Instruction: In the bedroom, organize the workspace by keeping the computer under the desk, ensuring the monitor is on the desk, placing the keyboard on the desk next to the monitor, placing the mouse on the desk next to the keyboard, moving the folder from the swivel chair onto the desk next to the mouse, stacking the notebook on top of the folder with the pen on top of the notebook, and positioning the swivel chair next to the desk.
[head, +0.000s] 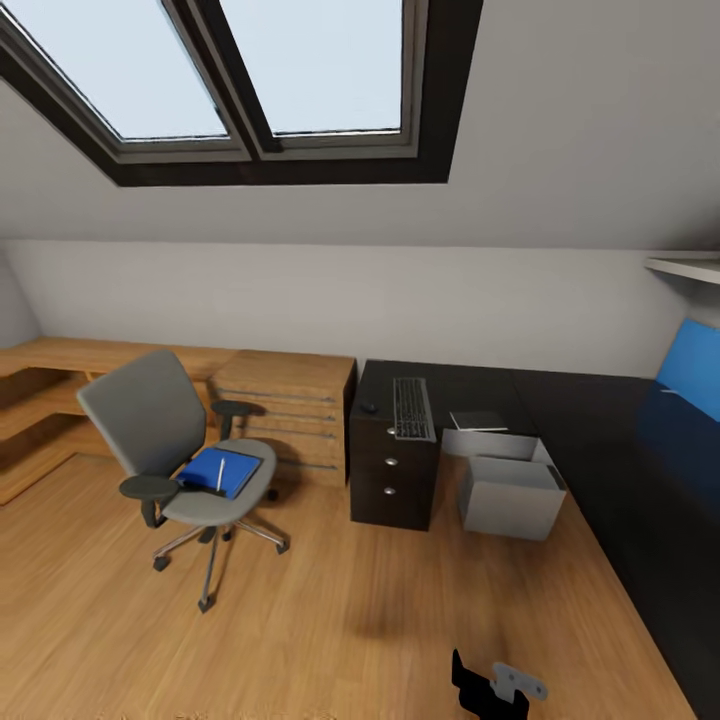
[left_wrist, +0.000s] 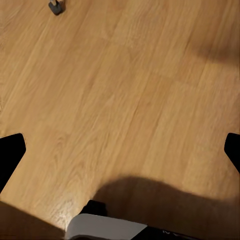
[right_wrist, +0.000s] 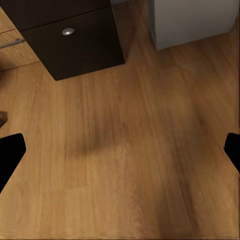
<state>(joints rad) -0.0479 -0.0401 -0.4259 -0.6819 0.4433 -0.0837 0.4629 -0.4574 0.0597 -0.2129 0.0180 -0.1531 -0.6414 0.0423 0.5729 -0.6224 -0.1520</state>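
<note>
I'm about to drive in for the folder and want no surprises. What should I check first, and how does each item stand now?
1. Folder on the chair seat: ok.
2. Slim pale item lying on the folder, pen or notebook: cannot tell.
3. Keyboard and mouse on the desk: ok.
4. Computer under the desk: ok.
5. Monitor on the desk: cannot tell.
6. Left end effector and right end effector open, holding nothing, above bare floor: ok.

Light wooden plank floor (left_wrist: 125, 95) is seen between the spread left gripper (left_wrist: 120, 150) fingertips (left_wrist: 10, 152) — a chair caster (left_wrist: 56, 6) at the far edge
</note>
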